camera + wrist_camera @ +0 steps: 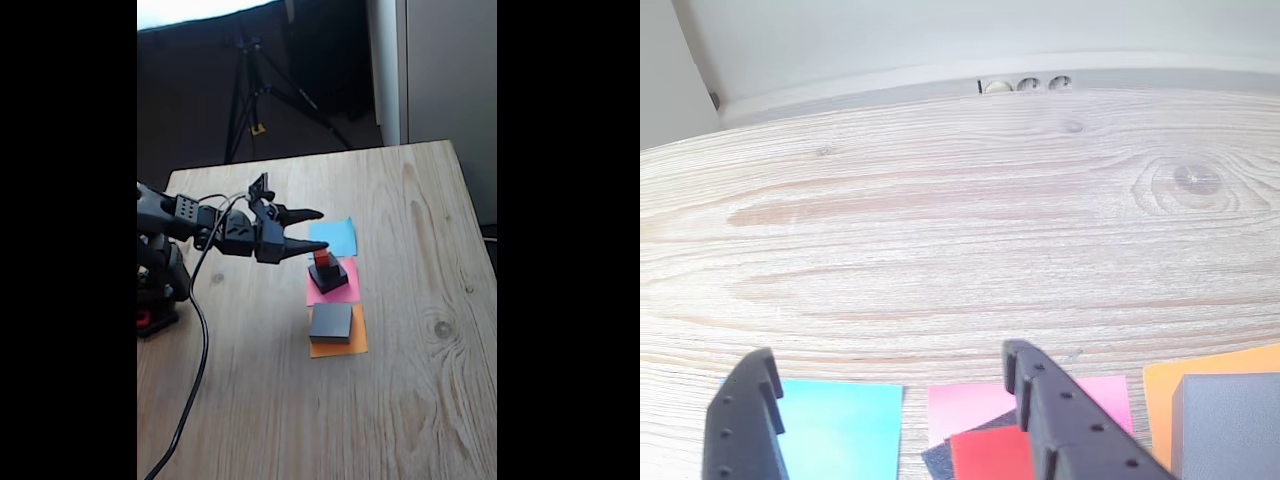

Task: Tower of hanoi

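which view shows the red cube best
The fixed view: the red cube appears whole there, sitting atop a black block on the pink paper. The wrist view cuts the cube off at the bottom edge, with a gripper finger covering part of it.

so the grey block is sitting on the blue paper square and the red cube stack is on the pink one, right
Not quite. The grey block sits on the orange paper square, not the blue one; the blue paper square has nothing on it. The fixed view shows this. The rest holds: the red cube is stacked on a black block on the pink paper square.
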You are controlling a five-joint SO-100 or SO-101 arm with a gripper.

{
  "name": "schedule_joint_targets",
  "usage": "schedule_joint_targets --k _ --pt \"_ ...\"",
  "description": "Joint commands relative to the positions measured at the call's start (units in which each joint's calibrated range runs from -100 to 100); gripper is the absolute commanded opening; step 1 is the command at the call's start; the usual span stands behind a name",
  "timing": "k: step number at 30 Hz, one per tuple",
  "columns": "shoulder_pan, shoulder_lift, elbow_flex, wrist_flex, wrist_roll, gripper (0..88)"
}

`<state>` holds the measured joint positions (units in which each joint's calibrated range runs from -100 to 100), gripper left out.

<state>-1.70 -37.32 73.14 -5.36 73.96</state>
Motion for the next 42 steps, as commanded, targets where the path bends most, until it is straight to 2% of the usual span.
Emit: schedule_joint_targets --k 1,4,9,15,21,27,33,36,38,42 --pt "-2.0 -6.7 -16.8 28.1 -5.6 13.8" --pt "-3.4 -8.0 -27.8 44.7 -8.1 2.8" --pt "-3.7 -7.1 -45.3 65.4 -9.2 0.3" --pt "0.9 -2.3 -67.2 84.3 -3.7 0.3" --pt "7.9 2.6 -87.8 96.9 4.3 0.7" --pt "14.4 3.0 -93.4 100.3 12.7 1.4" --pt "20.0 0.1 -88.1 98.6 19.7 6.7" --pt "22.3 -2.0 -81.9 94.8 21.4 9.5" --pt "23.6 -3.2 -77.3 92.3 22.7 13.0" --pt "25.6 -5.7 -67.7 86.2 25.0 28.2"
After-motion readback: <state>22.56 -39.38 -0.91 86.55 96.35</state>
